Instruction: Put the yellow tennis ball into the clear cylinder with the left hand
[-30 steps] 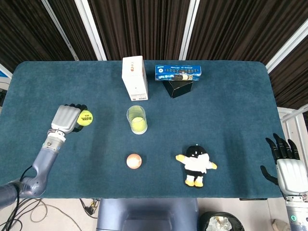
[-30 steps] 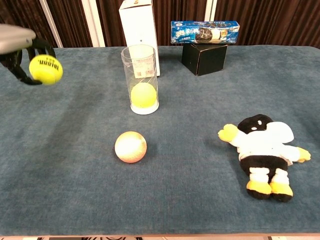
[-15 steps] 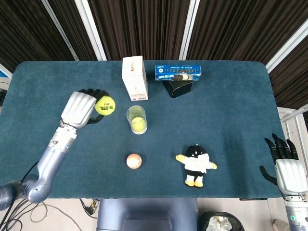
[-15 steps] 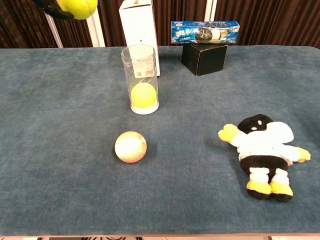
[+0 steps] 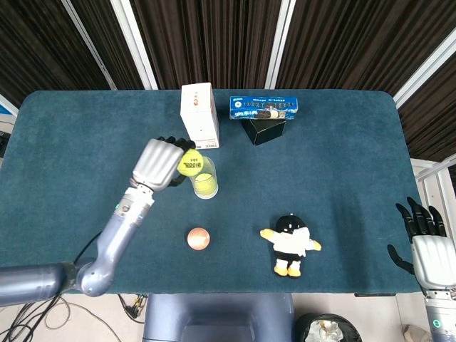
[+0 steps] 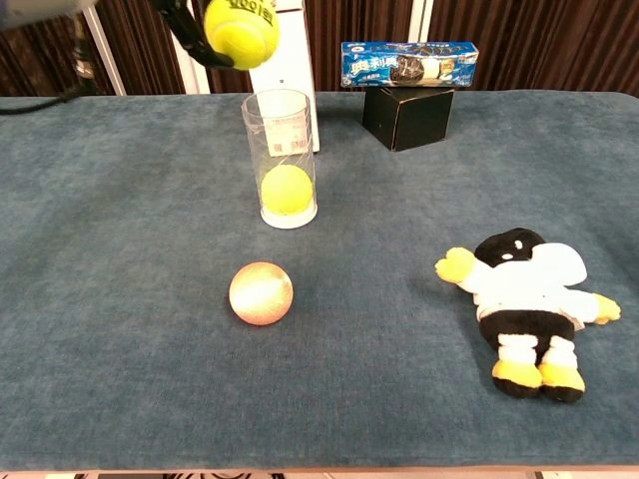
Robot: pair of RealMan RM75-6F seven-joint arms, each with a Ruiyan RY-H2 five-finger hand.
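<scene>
My left hand (image 5: 159,163) holds a yellow tennis ball (image 5: 189,162) in the air, just left of and above the mouth of the clear cylinder (image 5: 203,177). In the chest view the ball (image 6: 241,28) hangs high over the cylinder (image 6: 280,160), with the dark fingers (image 6: 185,25) and part of the pale hand showing behind it. The cylinder stands upright on the blue table and has another yellow ball (image 6: 286,190) at its bottom. My right hand (image 5: 426,246) hangs open off the table's right edge, holding nothing.
A white box (image 5: 199,115) stands right behind the cylinder. A blue cookie pack (image 5: 263,107) lies on a black box (image 5: 263,131) further right. An orange ball (image 5: 198,238) and a penguin plush (image 5: 291,244) lie on the near side of the table.
My left hand has carried the tennis ball to the right, from the table's left part to just beside the cylinder's mouth. The right hand has barely moved.
</scene>
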